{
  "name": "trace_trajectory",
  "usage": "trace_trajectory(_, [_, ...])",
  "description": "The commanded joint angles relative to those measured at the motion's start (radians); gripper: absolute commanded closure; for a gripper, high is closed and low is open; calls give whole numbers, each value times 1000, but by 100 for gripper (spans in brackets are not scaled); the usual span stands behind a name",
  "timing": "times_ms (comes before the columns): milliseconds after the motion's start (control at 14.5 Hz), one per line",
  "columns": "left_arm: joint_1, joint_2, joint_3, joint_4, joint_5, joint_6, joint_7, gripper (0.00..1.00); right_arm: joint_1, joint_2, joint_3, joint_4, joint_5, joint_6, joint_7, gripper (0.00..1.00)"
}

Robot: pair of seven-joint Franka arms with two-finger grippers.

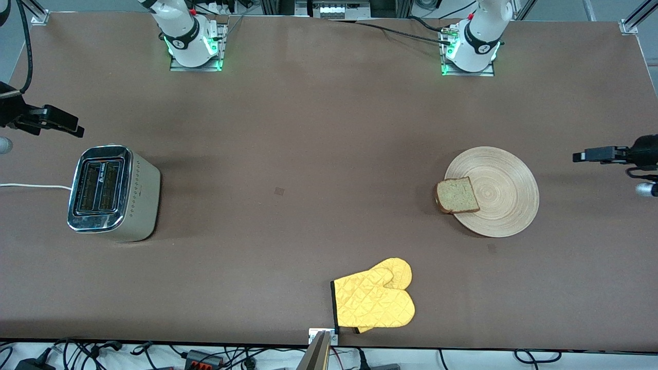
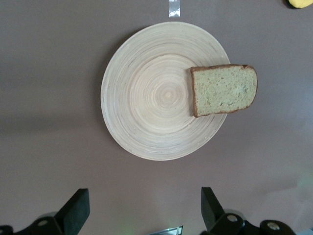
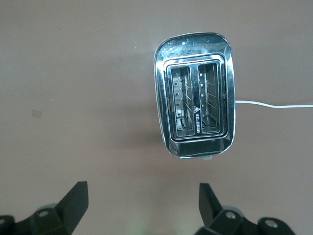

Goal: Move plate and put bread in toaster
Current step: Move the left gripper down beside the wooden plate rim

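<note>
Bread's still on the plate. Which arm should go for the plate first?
Probably the left. The left gripper hangs open by the plate, where the bread overhangs the rim. The right gripper waits open by the toaster at the table's other end.

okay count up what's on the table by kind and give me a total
Plate: 1
Bread slice, lying on the plate's edge: 1
Toaster: 1
Yellow oven mitts, stacked: looks like 2
Total: 5
</note>
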Motion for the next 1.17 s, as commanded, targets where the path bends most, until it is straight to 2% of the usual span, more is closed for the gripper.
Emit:
trace_trajectory(0, [128, 138, -10, 41, -152, -4, 183, 0, -13, -4, 8, -3, 16, -8, -8, 0])
trace_trajectory(138, [187, 231, -10, 41, -252, 0, 318, 0, -13, -3, 8, -3, 18, -8, -8, 0])
trace_trajectory(345, [236, 331, -10, 41, -330, 43, 404, 0, -15, -4, 8, -3, 16, -8, -8, 0])
trace_trajectory(690, [236, 446, -10, 29, -479, 80, 558, 1, -15, -3, 8, -4, 19, -9, -8, 0])
trace_trajectory(759, [227, 462, -11, 25, -482, 88, 555, 9, -15, -3, 8, -3, 19, -9, -8, 0])
trace_trajectory(828, [226, 476, -19, 23, -484, 104, 555, 11, -15, -3, 8, -4, 19, -11, -8, 0])
trace_trajectory(897, [222, 483, -22, 14, -490, 118, 550, 17, -15, -3, 8, -3, 19, -11, -8, 0])
trace_trajectory(1103, [198, 485, -24, -21, -495, 137, 541, 48, -17, -3, 8, -3, 19, -11, -8, 0])
